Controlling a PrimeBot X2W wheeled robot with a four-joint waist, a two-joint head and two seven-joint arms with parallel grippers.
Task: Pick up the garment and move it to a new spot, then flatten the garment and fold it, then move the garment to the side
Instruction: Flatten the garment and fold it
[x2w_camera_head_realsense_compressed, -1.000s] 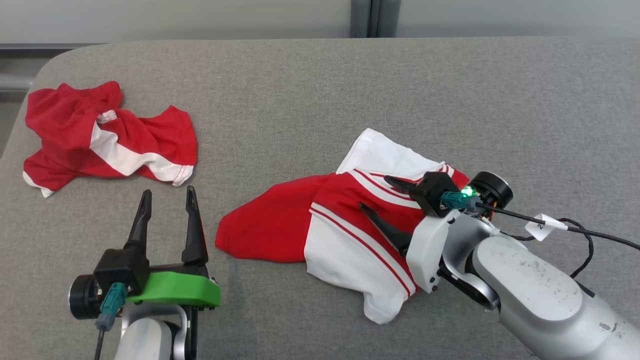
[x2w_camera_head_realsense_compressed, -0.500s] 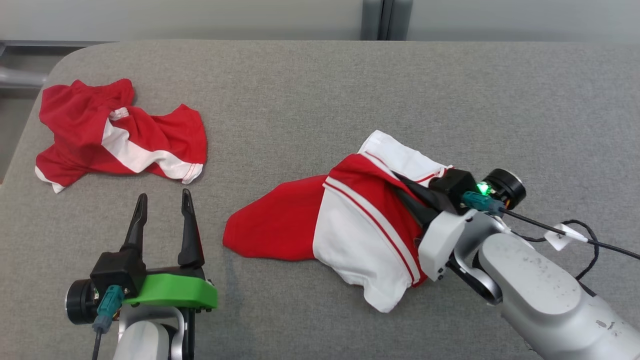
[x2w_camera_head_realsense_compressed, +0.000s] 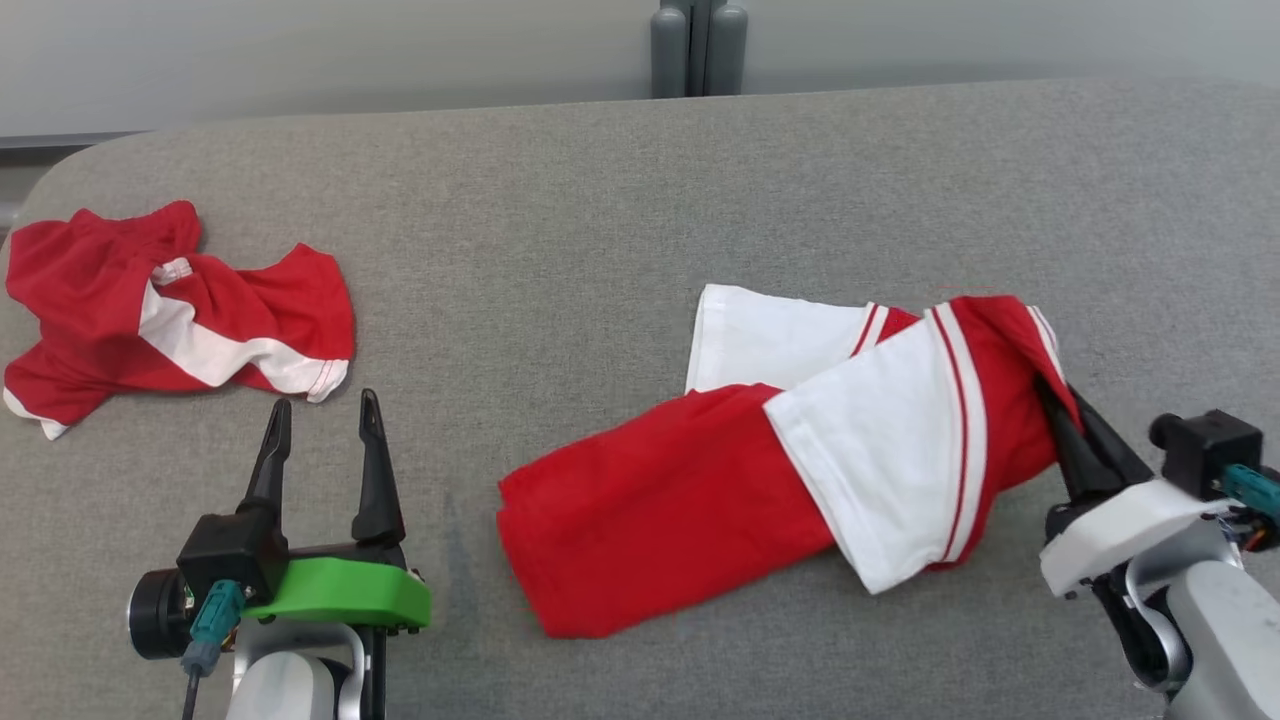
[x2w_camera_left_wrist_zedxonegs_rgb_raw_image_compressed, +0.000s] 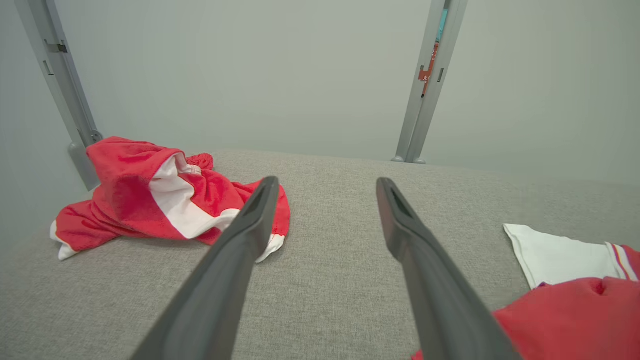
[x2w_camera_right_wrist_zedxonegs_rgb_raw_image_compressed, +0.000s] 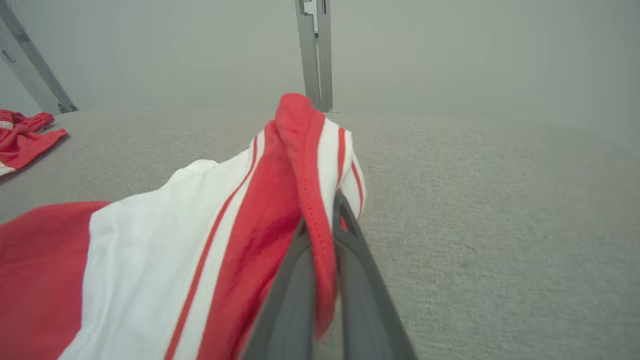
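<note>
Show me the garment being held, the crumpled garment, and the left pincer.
held garment (x2w_camera_head_realsense_compressed: 880, 450), head view, white panel.
crumpled garment (x2w_camera_head_realsense_compressed: 250, 300), head view, red fabric.
left pincer (x2w_camera_head_realsense_compressed: 324, 400), head view, midway between fingertips.

You've got a crumpled red-and-white cloth (x2w_camera_head_realsense_compressed: 170, 305) lying at the far left of the grey pad (x2w_camera_head_realsense_compressed: 560, 230), a grey post (x2w_camera_head_realsense_compressed: 698, 48) standing just behind the pad's back edge, pale wall (x2w_camera_head_realsense_compressed: 300, 50) behind it.

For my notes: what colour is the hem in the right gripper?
Red hem, white stripes beside it; clearest in right wrist view.
</note>
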